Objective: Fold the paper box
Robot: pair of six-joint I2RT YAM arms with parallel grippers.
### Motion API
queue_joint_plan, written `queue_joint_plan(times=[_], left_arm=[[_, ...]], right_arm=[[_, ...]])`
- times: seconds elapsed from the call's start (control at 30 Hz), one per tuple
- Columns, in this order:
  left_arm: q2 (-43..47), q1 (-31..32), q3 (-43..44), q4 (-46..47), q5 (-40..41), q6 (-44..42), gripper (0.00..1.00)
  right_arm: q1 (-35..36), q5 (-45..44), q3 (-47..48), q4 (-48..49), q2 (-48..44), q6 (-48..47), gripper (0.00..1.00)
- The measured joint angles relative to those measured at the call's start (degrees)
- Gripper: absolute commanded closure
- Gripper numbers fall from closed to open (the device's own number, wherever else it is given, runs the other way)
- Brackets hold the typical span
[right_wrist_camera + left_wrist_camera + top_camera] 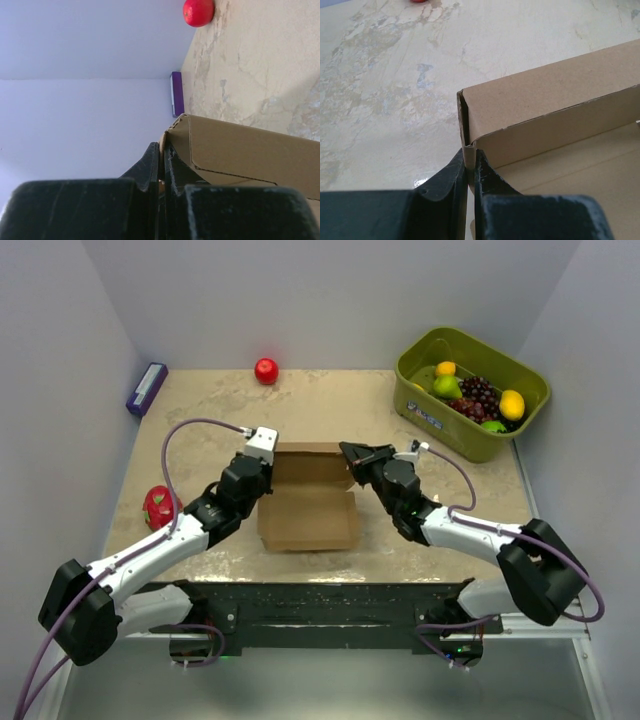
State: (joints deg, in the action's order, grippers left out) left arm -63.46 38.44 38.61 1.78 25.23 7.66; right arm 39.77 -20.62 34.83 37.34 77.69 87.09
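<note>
paper box (308, 508) is seen open at the middle of the table (200, 410) | left gripper (470, 167) is clamped on its far left wall corner | right gripper (161, 157) is pressed together at the far right corner, cardboard seemingly pinched, contact partly hidden | box floor is cut off in both wrist views

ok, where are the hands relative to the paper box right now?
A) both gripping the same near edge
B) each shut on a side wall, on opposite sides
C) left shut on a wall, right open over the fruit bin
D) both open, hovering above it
B: the left hand pinches the left wall of the paper box and the right hand pinches the opposite wall, with cardboard between the shut fingers in both wrist views.
</note>
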Motion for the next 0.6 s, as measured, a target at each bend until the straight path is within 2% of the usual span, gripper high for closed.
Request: queue_joint_plan(times=[0.13, 0.17, 0.27, 0.37, 0.6], left_arm=[[0.00, 0.00, 0.00, 0.35, 0.72, -0.24, 1.00], [0.00, -0.07, 0.02, 0.35, 0.85, -0.24, 1.00], [-0.20, -1.36, 0.37, 0.24, 0.04, 0.07, 1.00], [-1.66, -4.44, 1.81, -0.90, -2.60, 0.42, 1.00], [-3.52, -7.15, 3.13, -4.87, -5.07, 2.36, 1.00]], right_arm=[[0.09, -0.52, 0.63, 1.05, 1.25, 0.48, 1.00], [0.09, -0.52, 0.98, 1.18, 1.53, 0.33, 0.80], [0.04, -0.68, 1.95, 1.03, 1.88, -0.87, 0.46], [-0.11, -0.96, 2.69, 0.74, 1.44, -3.69, 0.32], [0.07, -0.22, 2.71, -4.26, -6.16, -14.95, 0.31]])
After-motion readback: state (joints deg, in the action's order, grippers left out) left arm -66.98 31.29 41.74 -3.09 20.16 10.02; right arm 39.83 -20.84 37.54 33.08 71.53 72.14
